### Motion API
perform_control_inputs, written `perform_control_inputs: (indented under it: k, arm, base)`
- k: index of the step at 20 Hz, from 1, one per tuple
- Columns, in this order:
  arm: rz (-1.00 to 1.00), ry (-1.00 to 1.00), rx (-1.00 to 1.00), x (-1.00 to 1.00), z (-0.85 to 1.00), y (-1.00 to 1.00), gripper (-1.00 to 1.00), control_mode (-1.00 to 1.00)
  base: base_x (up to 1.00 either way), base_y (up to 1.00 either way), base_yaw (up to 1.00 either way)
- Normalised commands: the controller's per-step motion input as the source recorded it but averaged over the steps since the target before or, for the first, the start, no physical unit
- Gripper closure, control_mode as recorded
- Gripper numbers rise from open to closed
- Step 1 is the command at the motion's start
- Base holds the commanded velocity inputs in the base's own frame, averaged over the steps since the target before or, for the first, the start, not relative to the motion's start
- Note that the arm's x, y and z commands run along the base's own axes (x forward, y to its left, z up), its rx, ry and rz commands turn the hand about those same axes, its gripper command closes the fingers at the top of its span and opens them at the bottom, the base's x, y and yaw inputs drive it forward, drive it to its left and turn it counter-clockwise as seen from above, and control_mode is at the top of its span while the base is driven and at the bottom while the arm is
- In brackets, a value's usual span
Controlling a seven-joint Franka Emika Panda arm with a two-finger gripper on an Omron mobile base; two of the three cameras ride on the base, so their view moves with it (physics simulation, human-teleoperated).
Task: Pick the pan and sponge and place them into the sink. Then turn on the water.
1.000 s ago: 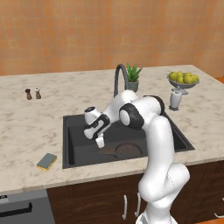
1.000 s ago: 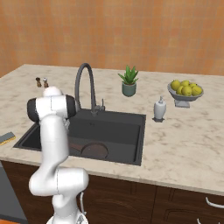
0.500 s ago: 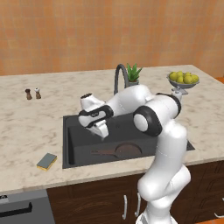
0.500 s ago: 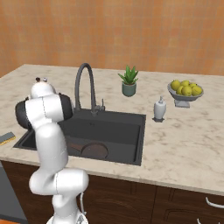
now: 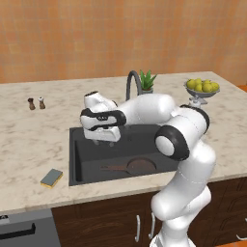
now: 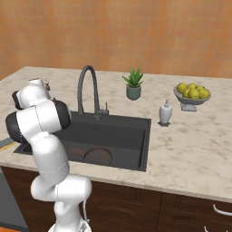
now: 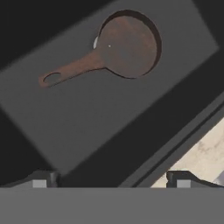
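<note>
Dark-fingered and empty, the tool point(image 5: 103, 141) hangs above the left part of the sink point(image 5: 77, 166), its two tips spread wide apart at the bottom corners of the hand view, nothing between them. Directly below, the hand view looks down on the pan point(image 7: 127, 43), lying flat on the black basin floor, its handle with a hanging hole pointing away from the bowl and a sliver of silver drain peeking from under its rim. The left base view shows the same pan point(image 5: 137, 166) in the near half of the basin, handle toward the left. That view also brings in the sponge point(image 5: 51, 178), resting on the marble counter point(image 5: 29, 144) near the sink's near-left corner, well apart from the tool. Two small shakers point(image 5: 36, 103) stand at far left. From the right base view come the arched faucet point(image 6: 87, 90), a soap dispenser point(image 6: 165, 113), a potted plant point(image 6: 133, 84) and a bowl of lemons point(image 6: 192, 93) farther right.
</note>
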Motion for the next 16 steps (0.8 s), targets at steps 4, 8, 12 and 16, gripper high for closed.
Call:
perform_control_inputs:
  k: [4, 8, 12, 16]
  arm:
    - [0.0, 0.0, 0.24, -0.38, 0.01, 0.51, -1.0, -1.0]
    - [0.0, 0.0, 0.23, -0.27, 0.0, 0.47, -1.0, -1.0]
    - [0.01, 0.0, 0.06, -0.28, 0.0, 0.5, -1.0, -1.0]
    - [0.05, 0.01, -0.02, -0.16, -0.03, 0.55, -1.0, -1.0]
  base:
    - [0.0, 0.0, 0.0]
    - [0.0, 0.0, 0.0]
    - [0.0, 0.0, 0.0]
    - [0.0, 0.0, 0.0]
